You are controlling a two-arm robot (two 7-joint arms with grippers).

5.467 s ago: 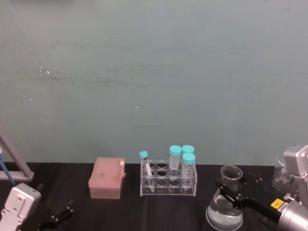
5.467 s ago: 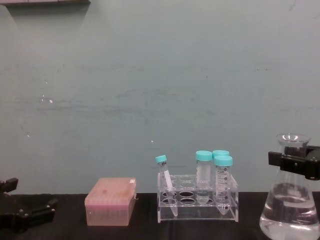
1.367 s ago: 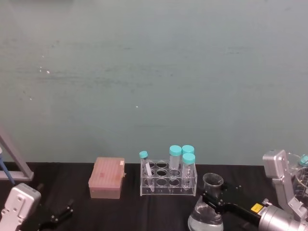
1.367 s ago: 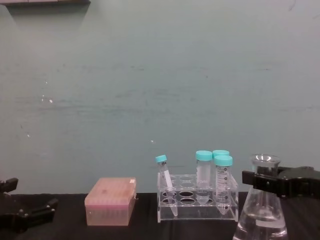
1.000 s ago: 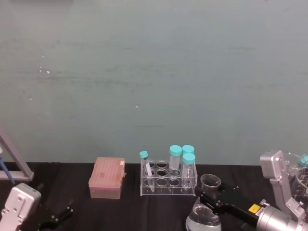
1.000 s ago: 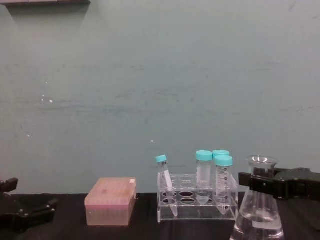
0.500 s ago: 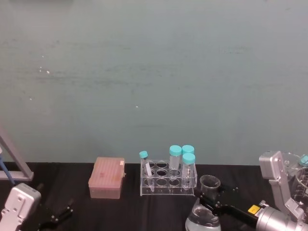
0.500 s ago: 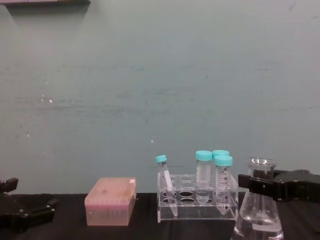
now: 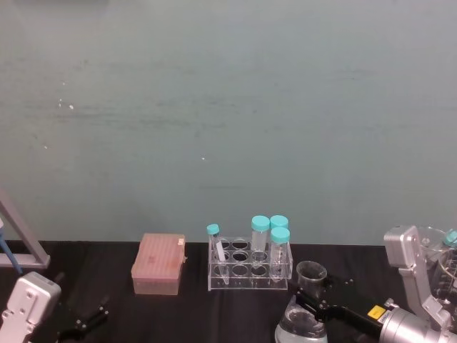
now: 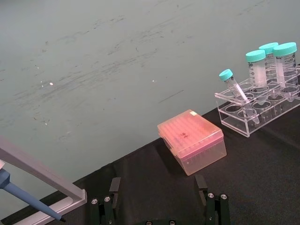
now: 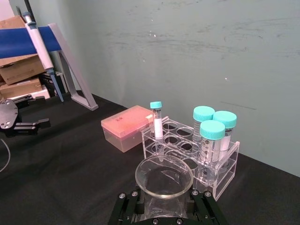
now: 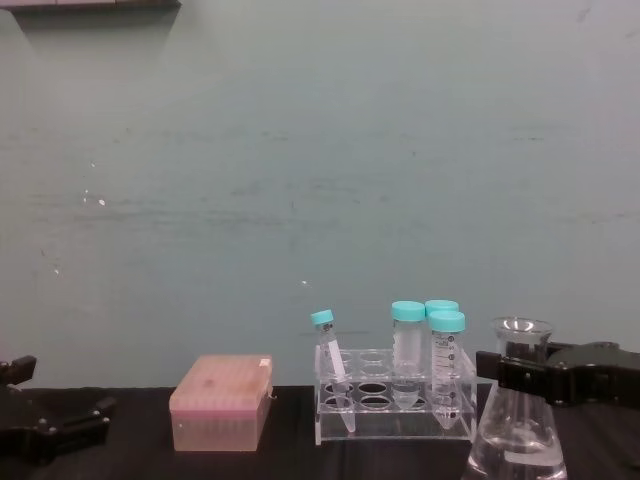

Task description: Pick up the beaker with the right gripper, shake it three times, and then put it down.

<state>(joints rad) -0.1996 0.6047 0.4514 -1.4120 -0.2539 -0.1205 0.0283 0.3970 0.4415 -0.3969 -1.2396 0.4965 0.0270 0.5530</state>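
The beaker (image 9: 305, 318) is a clear conical flask with liquid in its wide base, standing to the right of the tube rack; its bottom is cut off by the frame edge. In the chest view the beaker (image 12: 518, 440) reaches a little below the tops of the tubes. My right gripper (image 9: 315, 301) comes in from the right with its black jaws shut around the beaker's neck, just under the flared rim (image 11: 164, 176). The same right gripper (image 12: 522, 372) clamps the neck in the chest view. My left gripper (image 9: 84, 321) rests low at the left, open and holding nothing.
A clear tube rack (image 9: 250, 269) with teal-capped tubes stands just left of and behind the beaker. A pink tip box (image 9: 158, 264) sits further left. A pipette stand (image 9: 21, 239) is at the far left, and other glassware (image 9: 446, 268) at the far right.
Since 5.5 s ago the beaker has travelled left and down in my right gripper. Over the last half second it has hardly moved. The left arm is still.
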